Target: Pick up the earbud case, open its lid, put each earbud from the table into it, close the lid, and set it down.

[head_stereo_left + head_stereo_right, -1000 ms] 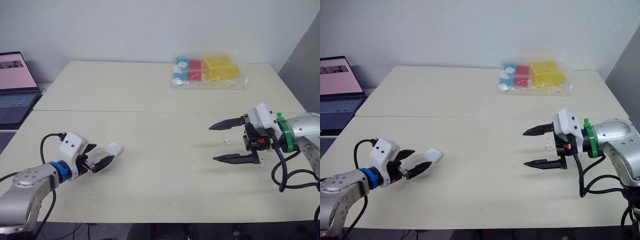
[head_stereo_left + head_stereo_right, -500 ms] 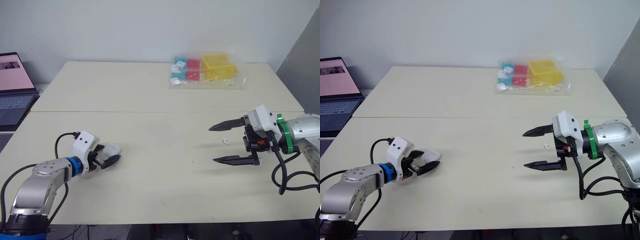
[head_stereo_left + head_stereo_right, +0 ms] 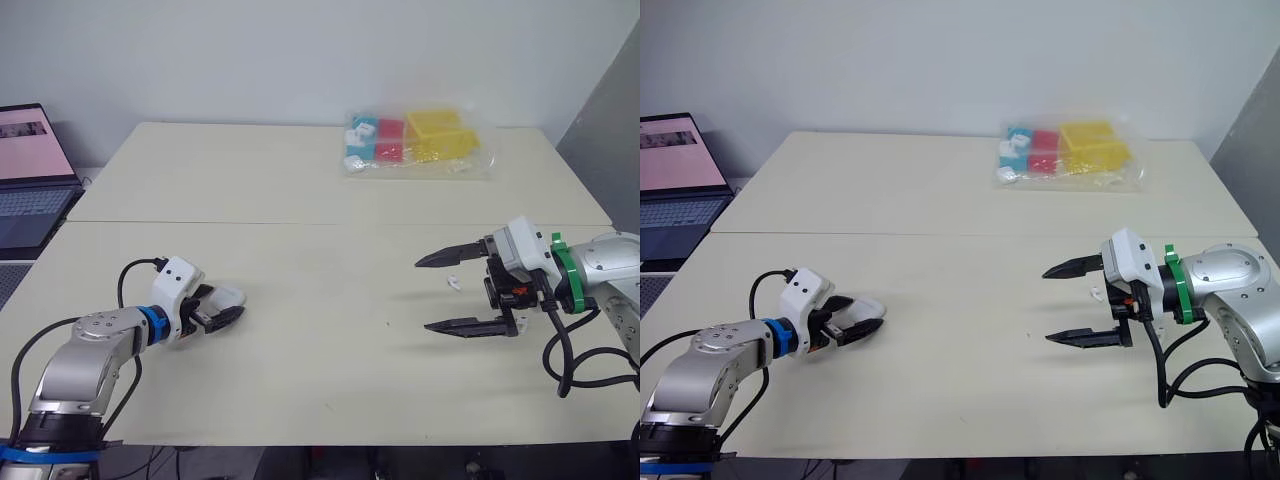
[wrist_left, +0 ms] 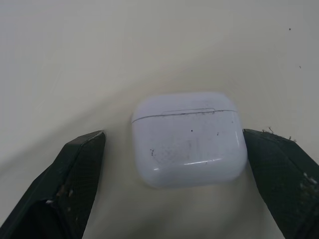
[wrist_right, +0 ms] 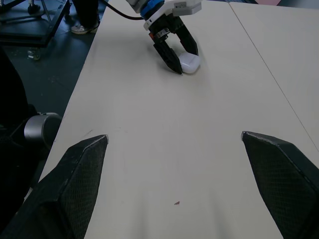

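Left wrist view: white rounded earbud case [image 4: 189, 137], speckled, lid shut along a thin seam, lying flat on the worktop [image 3: 320, 340]. Left jaws, low and level, stand spread astride it, not clamping. Right jaws, spread wide, hover well apart from the case across bare worktop, near one earbud [image 3: 453, 282].

Earbud case [image 4: 188, 138], white, lies flat on the cream counter [image 4: 75, 50], lid shut, seam line visible, shell speckled with dark marks. Jaws stand apart, one black finger [image 4: 75, 174] on either side: one clear of the case, the other at its edge, contact uncertain.
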You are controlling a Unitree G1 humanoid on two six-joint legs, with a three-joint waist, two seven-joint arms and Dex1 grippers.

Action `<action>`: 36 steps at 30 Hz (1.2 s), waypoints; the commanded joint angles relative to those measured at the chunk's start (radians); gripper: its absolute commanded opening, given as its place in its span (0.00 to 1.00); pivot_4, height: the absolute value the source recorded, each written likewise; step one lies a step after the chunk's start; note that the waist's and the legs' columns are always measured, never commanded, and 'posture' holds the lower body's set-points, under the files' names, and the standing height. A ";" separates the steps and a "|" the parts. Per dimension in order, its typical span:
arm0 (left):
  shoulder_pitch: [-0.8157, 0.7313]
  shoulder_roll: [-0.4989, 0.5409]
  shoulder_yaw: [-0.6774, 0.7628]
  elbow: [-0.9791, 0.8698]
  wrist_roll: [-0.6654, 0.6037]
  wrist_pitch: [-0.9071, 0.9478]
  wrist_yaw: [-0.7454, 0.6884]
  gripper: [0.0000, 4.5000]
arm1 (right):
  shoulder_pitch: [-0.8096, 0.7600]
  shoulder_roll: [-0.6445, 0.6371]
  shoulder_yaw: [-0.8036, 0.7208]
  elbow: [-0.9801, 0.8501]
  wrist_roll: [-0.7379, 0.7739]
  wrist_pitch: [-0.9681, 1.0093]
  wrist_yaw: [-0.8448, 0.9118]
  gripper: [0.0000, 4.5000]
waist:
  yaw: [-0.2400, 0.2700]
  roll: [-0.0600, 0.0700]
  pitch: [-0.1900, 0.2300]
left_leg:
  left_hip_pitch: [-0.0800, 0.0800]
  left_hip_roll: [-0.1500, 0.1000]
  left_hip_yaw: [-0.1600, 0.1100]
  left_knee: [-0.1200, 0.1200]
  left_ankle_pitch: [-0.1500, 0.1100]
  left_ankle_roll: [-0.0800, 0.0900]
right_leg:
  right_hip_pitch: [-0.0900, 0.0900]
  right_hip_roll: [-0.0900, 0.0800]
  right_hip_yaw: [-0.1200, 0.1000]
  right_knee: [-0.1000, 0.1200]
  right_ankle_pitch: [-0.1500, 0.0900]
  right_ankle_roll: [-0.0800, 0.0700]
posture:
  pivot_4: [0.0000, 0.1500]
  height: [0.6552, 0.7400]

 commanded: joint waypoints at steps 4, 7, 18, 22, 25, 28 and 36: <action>0.017 0.008 -0.027 0.007 0.008 -0.008 -0.047 0.62 | 0.006 -0.009 -0.023 -0.038 0.006 -0.005 -0.008 1.00 | 0.000 0.000 0.000 | 0.000 0.000 0.000 0.000 0.000 0.000 | 0.000 0.000 0.000 0.000 0.000 0.000 | 1.00 1.00; 0.029 0.016 -0.033 0.001 0.016 -0.033 -0.069 0.62 | 0.009 -0.021 -0.024 -0.036 -0.006 -0.009 -0.006 1.00 | 0.000 0.000 0.000 | 0.000 0.000 0.000 0.000 0.000 0.000 | 0.000 0.000 0.000 -0.001 0.000 0.000 | 1.00 1.00; -0.043 -0.056 -0.116 -0.160 -0.051 -0.220 -0.234 0.62 | 0.057 -0.073 -0.111 -0.071 0.062 0.123 -0.076 1.00 | 0.008 -0.001 0.000 | -0.002 -0.001 0.000 0.000 0.000 0.000 | 0.000 -0.001 0.000 -0.002 0.000 0.000 | 1.00 1.00; -0.174 -0.143 -0.225 -0.200 -0.030 -0.325 -0.289 0.62 | 0.070 -0.119 -0.180 -0.106 0.215 0.408 -0.206 1.00 | 0.010 -0.001 0.000 | -0.003 -0.001 0.001 0.000 0.000 0.000 | 0.000 -0.001 -0.001 -0.002 0.000 0.000 | 1.00 1.00; -0.252 -0.218 -0.287 -0.162 0.017 -0.456 -0.302 0.62 | 0.053 -0.088 -0.211 -0.130 0.366 0.601 -0.343 1.00 | 0.012 -0.001 0.000 | -0.003 -0.001 0.002 0.000 0.000 0.000 | 0.000 0.000 0.000 -0.002 0.000 0.000 | 1.00 1.00; -0.287 -0.253 -0.317 -0.114 0.055 -0.556 -0.318 0.62 | 0.028 -0.042 -0.213 -0.155 0.459 0.703 -0.465 1.00 | -0.001 -0.001 0.000 | -0.003 -0.001 0.003 0.000 0.000 0.000 | 0.000 0.001 0.002 -0.002 0.000 0.001 | 1.00 1.00; -0.342 -0.267 -0.413 0.010 0.222 -0.844 -0.336 0.62 | -0.056 0.173 -0.179 -0.104 0.743 0.877 -0.900 1.00 | -0.001 -0.001 0.000 | -0.003 0.001 0.002 0.000 0.000 0.000 | 0.000 0.012 0.002 -0.001 0.000 0.000 | 1.00 1.00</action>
